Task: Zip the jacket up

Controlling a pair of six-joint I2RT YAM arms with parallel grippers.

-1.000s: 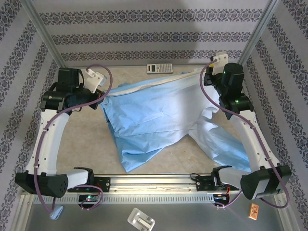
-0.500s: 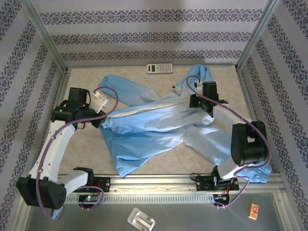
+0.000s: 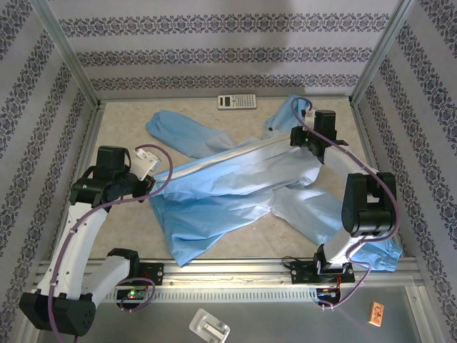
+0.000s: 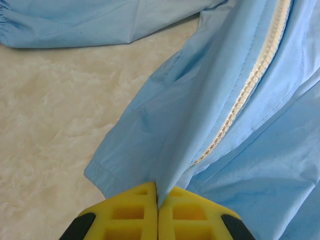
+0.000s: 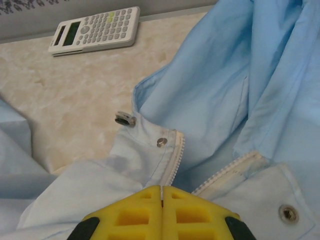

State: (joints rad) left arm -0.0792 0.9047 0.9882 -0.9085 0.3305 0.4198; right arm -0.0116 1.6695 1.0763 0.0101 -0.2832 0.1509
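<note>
The light-blue jacket lies spread slantwise over the table, with its pale zipper strip running from lower left to upper right. My left gripper is at the strip's lower-left end. In the left wrist view the yellow fingertips are shut on a fold of the jacket beside the zipper teeth. My right gripper is at the collar end. Its jaws are shut on the zipper edge, below a metal snap. The other zipper half lies apart to the right.
A white calculator lies by the back wall. One sleeve stretches to the back left, and another hangs over the front right by the metal rail. Patterned walls close three sides.
Both arms have lowered the outstretched jacket toward the table and moved it a little nearer the front. The left gripper has moved nearer, and a sleeve now lies at the back left.
</note>
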